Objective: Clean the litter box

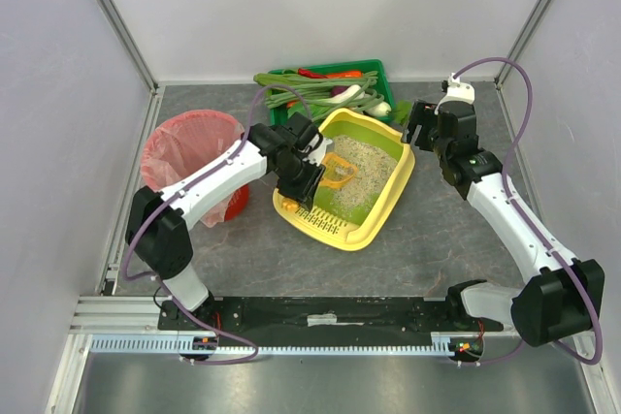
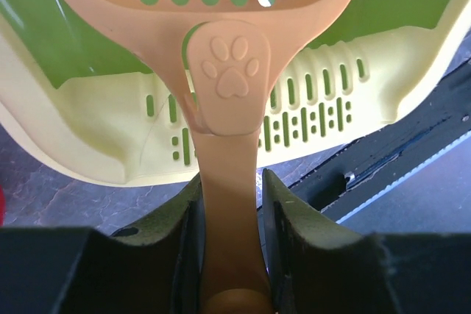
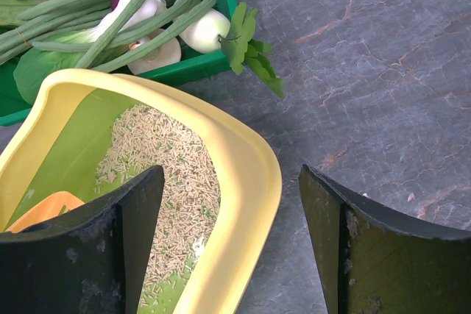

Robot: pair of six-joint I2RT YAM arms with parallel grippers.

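Top external: litter box under left claw's gripped scoop, beside spread right claw.

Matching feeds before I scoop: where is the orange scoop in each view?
Top external: scoop centre, over the litter box.
Left wrist: centre, handle clamped in left end effector.
Right wrist: bottom-left edge, only a sliver.
Shared landmark: the litter box's yellow rim.

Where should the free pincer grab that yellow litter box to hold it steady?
Probably the litter box by its yellow rim at the far right corner, coming from above with one finger inside and one outside. The rim is a narrow raised lip, and the open right pincer hovers right over it.
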